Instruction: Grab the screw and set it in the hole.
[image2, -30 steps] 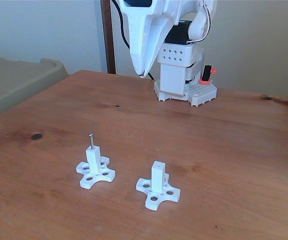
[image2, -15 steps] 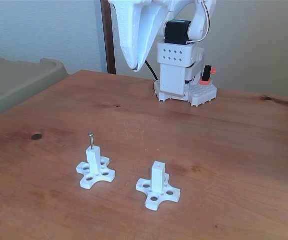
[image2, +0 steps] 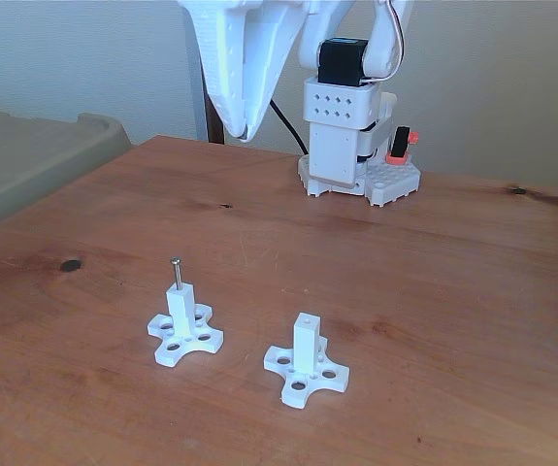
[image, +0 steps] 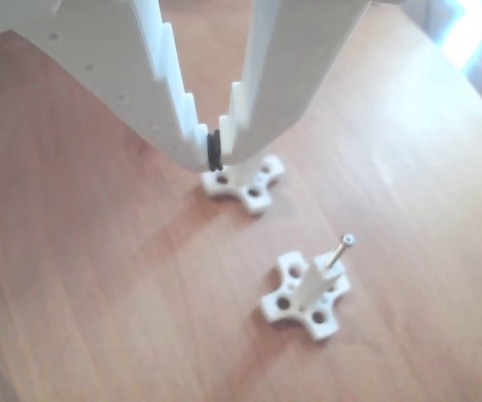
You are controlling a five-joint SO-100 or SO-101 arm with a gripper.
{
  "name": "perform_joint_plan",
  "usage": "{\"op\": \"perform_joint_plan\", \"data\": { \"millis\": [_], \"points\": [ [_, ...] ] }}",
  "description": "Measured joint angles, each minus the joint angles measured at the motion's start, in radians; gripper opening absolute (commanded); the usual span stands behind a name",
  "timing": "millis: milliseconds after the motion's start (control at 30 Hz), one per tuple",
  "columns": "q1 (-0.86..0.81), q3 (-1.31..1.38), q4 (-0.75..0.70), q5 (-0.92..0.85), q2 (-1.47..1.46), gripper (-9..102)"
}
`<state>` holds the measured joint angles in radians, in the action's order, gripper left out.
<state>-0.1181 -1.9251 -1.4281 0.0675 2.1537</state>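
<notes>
1. since the thin dark grey metal screw (image2: 176,273) stands in the left square white plastic post (image2: 180,309) in the fixed view, only its upper part offers a grip; a crooked pinch could tip that light cross-shaped base.
2. my white two-finger gripper (image2: 244,136) hangs high above the brown wooden table (image2: 453,282), tips nearly together, holding nothing; it must spread before descending.
3. on the right, the hole (image2: 306,317) tops the empty white post (image2: 305,347); it is small, so slight tilt means a miss.
</notes>
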Motion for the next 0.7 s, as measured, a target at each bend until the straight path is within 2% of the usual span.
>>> {"op": "perform_joint_plan", "data": {
  "millis": [700],
  "points": [
    [-0.008, 0.235, -0.002, -0.003, -0.258, -4]
  ]
}}
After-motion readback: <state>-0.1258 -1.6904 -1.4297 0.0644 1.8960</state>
